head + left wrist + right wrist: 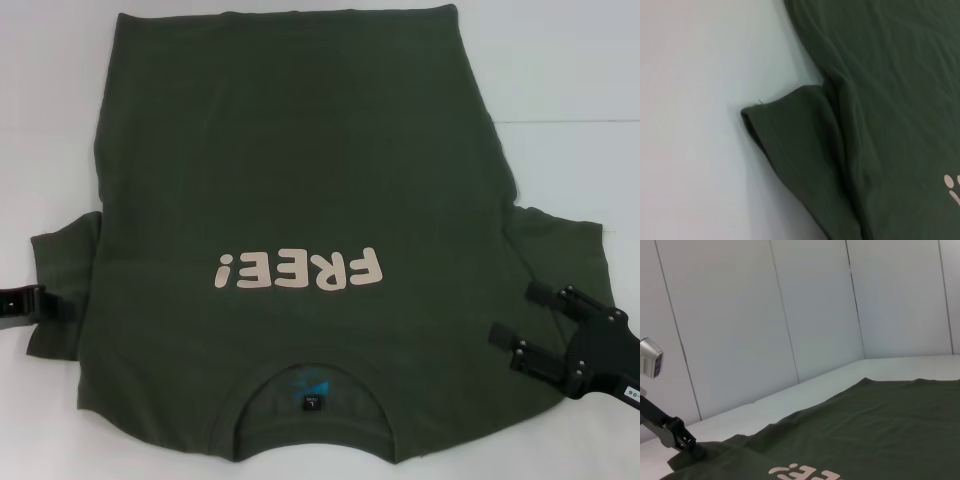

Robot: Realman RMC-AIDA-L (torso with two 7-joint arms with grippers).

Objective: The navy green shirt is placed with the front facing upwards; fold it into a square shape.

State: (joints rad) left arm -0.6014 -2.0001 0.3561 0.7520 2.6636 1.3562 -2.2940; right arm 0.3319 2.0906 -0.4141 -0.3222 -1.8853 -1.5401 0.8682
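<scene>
The navy green shirt point(300, 150) lies flat, front up, on the white table point(570, 70). Its collar point(315, 395) is nearest me and the pink "FREE!" lettering point(300, 270) reads upside down. My left gripper point(40, 303) sits at the outer edge of the left sleeve point(65, 260), low against the cloth; the right wrist view shows the left gripper point(687, 442) farther off. That sleeve point(800, 145) lies flat on the table in the left wrist view. My right gripper point(527, 317) is open over the lower edge of the right sleeve point(560, 250), its fingers pointing at the shirt body.
Bare white table surrounds the shirt on the far side and both sides. Grey wall panels point(790, 315) rise behind the table's far edge. The shirt's hem point(290, 15) reaches close to the far end of the head view.
</scene>
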